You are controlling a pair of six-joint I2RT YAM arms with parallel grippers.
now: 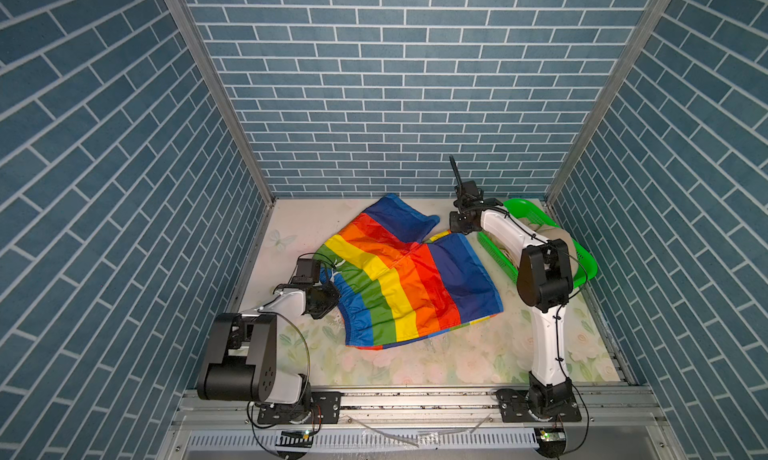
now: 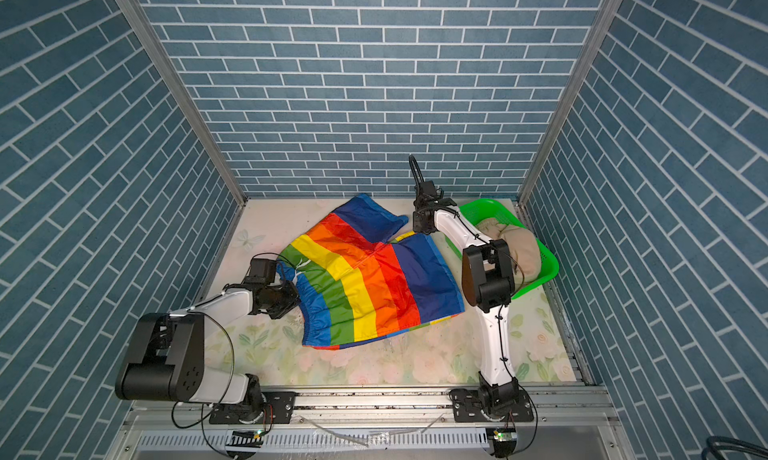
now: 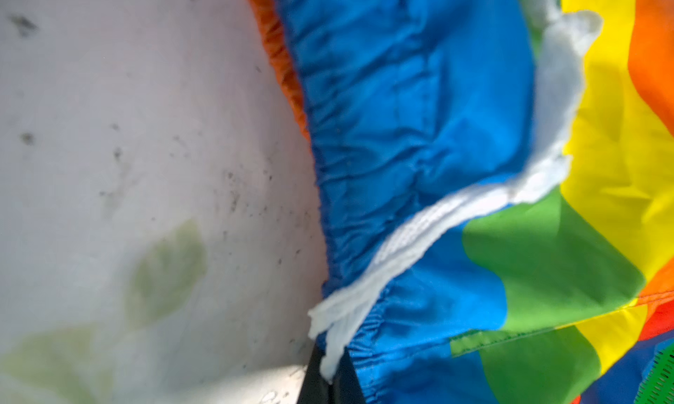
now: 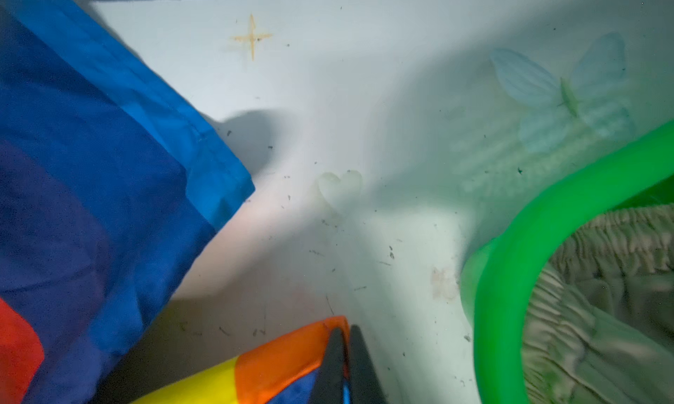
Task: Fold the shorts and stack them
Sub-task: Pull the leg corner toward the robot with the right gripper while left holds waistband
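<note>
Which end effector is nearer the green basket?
Right. Right end effector grips the rainbow shorts just beside the green basket; left end effector is across them, at the waistband.

Rainbow shorts (image 1: pixel 407 279) flat; beige shorts (image 2: pixel 521 250) crumpled

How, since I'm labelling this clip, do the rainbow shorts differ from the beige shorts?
The rainbow shorts are multicoloured stripes; the beige shorts are plain. The rainbow shorts lie spread on the table; the beige shorts sit bunched in the green basket. The left gripper and right gripper pinch the rainbow shorts; neither holds the beige shorts. Both are gathered at the waist.
</note>
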